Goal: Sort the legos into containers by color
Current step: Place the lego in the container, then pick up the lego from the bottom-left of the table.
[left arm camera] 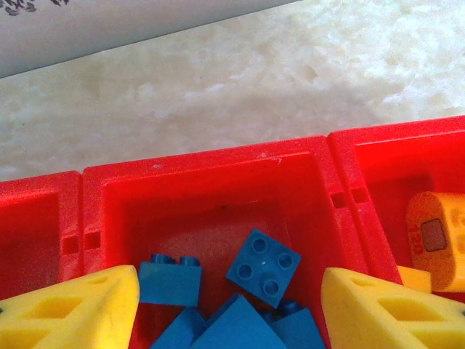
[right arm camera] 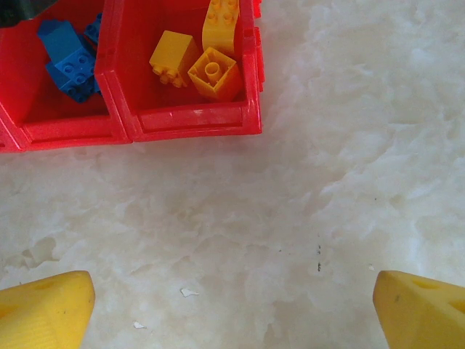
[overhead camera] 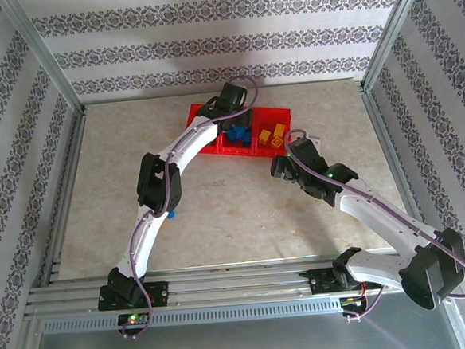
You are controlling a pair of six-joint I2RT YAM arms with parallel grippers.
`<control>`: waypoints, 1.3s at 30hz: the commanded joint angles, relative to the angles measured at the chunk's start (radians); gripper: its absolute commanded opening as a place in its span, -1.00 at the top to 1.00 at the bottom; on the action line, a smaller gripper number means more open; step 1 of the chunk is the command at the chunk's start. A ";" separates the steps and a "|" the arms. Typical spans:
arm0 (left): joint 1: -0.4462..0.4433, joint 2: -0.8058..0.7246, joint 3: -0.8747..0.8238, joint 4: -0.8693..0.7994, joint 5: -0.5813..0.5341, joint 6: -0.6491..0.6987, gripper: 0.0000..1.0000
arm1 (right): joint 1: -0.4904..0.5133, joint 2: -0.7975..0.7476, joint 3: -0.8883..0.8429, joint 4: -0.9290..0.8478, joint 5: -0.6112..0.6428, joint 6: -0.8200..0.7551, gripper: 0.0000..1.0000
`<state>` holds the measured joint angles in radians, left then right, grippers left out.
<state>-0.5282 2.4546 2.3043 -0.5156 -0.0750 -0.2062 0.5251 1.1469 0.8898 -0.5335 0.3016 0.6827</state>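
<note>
The red tray (overhead camera: 280, 110) lies at the table's far middle. My left gripper (left arm camera: 231, 309) hangs open over its middle compartment (left arm camera: 211, 156), yellow fingers (left arm camera: 73, 313) apart and nothing gripped. Several blue legos lie below, one square four-stud brick (left arm camera: 263, 267) flat and another brick (left arm camera: 169, 282) on its side. Yellow-orange legos (right arm camera: 196, 62) sit in the right compartment (right arm camera: 189, 123). My right gripper (right arm camera: 232, 305) stands wide open over bare table, just in front of that compartment. From above, the left gripper (overhead camera: 233, 120) is over the tray and the right gripper (overhead camera: 284, 167) is near its front right corner.
A small blue piece (overhead camera: 171, 214) lies on the table beside the left arm's elbow. Metal frame posts and patterned walls close in the table on three sides. A slotted rail (overhead camera: 240, 290) runs along the near edge.
</note>
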 commanded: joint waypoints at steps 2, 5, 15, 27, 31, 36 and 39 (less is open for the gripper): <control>0.006 -0.185 -0.101 -0.025 0.003 -0.049 -0.36 | -0.012 -0.004 0.003 -0.011 0.013 0.011 -0.96; 0.006 -0.297 -0.265 0.032 -0.002 -0.070 -0.39 | -0.011 -0.007 0.000 -0.011 0.013 0.012 -0.97; 0.006 -0.684 -0.865 0.152 -0.069 -0.148 -0.55 | -0.010 -0.007 -0.008 0.002 0.007 0.015 -0.96; 0.005 -1.050 -1.334 0.079 -0.092 -0.292 -0.52 | -0.005 0.003 -0.025 0.026 -0.005 0.023 -0.96; 0.006 -1.178 -1.430 -0.018 -0.146 -0.318 -0.50 | -0.006 -0.005 -0.029 0.024 -0.002 0.020 -0.96; 0.008 -1.304 -1.508 -0.159 -0.201 -0.352 -0.44 | -0.007 -0.009 -0.035 0.026 0.001 0.020 -0.97; 0.007 -1.352 -1.549 -0.223 -0.198 -0.394 -0.39 | -0.007 -0.004 -0.038 0.030 0.000 0.023 -0.97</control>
<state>-0.5282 1.1366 0.7887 -0.6086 -0.2363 -0.5400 0.5255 1.1469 0.8600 -0.5186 0.2981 0.6865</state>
